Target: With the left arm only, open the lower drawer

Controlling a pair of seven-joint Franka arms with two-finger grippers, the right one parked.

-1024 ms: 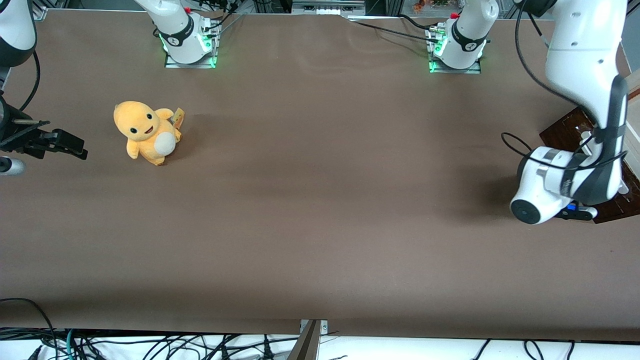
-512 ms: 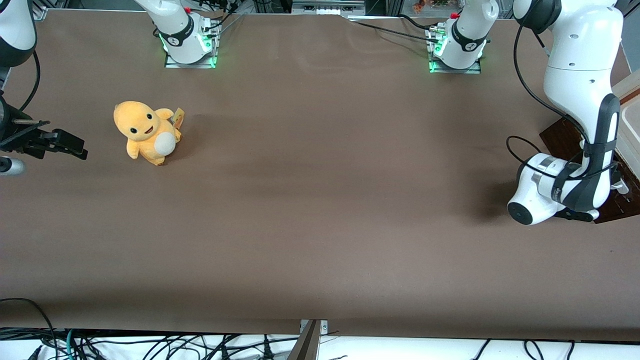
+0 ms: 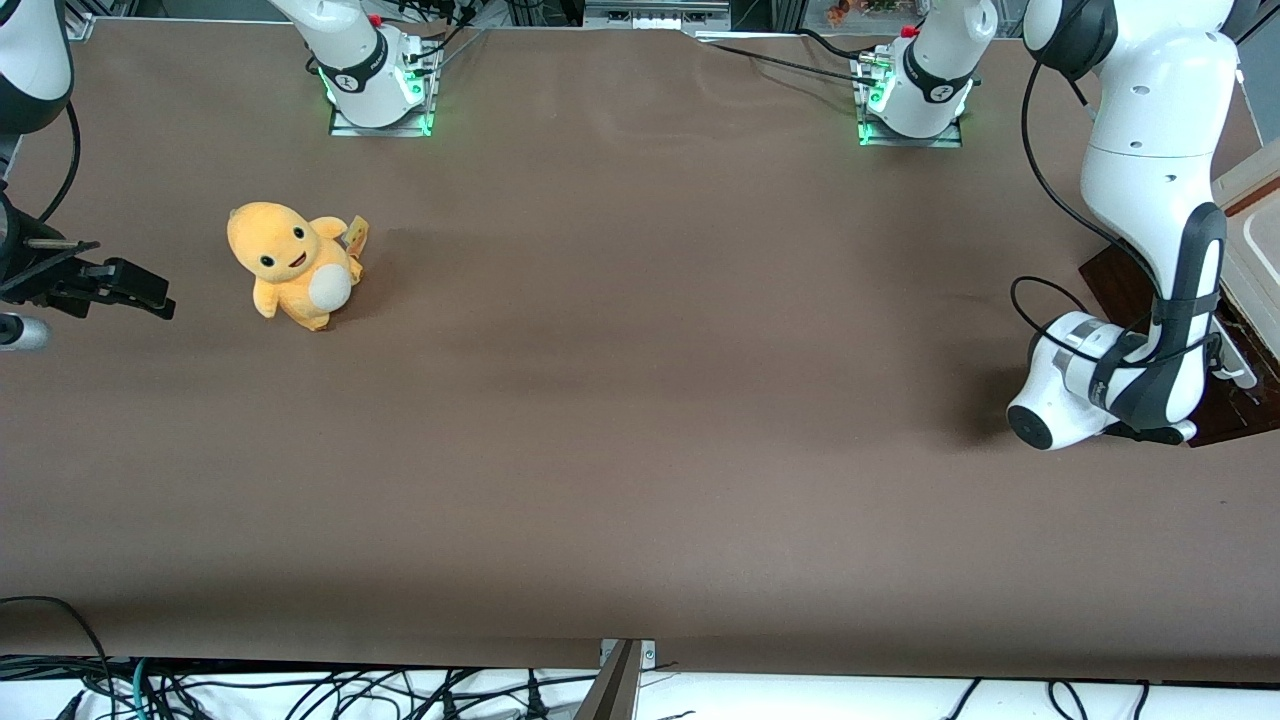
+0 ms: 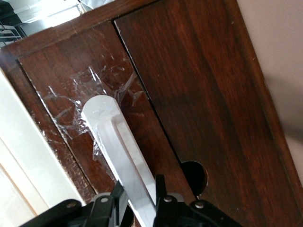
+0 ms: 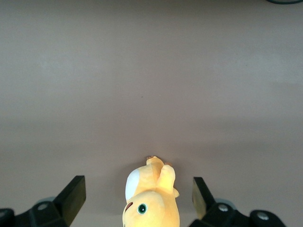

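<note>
Where gripper (image 4: 140,204) clamps, lower drawer's (image 4: 189,85) handle (image 4: 118,151)

Orange plush toy (image 3: 291,263) with cream belly and small tag lies on the brown bench (image 3: 620,400) toward the parked arm's end, well apart from the dark cables (image 3: 300,690) tangled along the bench edge nearest the front camera.

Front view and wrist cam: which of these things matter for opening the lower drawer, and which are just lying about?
In the job:
- lower drawer, dark wood front
- its white bar handle
- left arm
- gripper, fingers closed around the handle

Lying about:
- yellow plush toy, toward the parked arm's end of the table
</note>
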